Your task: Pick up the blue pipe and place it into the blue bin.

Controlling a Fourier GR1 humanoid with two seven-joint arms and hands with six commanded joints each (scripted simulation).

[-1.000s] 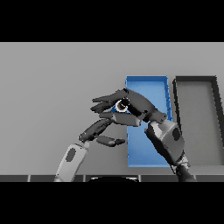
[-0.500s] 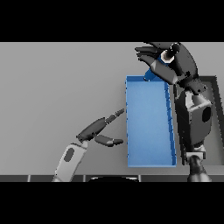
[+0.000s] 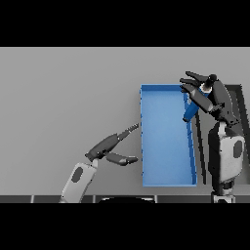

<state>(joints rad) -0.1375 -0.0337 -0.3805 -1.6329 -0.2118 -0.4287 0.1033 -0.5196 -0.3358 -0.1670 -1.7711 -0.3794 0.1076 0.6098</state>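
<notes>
The right hand curls its fingers around the blue pipe, holding it tilted over the far right rim of the blue bin, probably to drop it inside. The left hand rests relaxed and empty beside the bin's left wall.

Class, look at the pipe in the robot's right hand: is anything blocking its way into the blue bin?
Nothing visible. The right hand holds the blue pipe tilted over the blue bin's right wall, and the bin's floor lies bare.
</notes>
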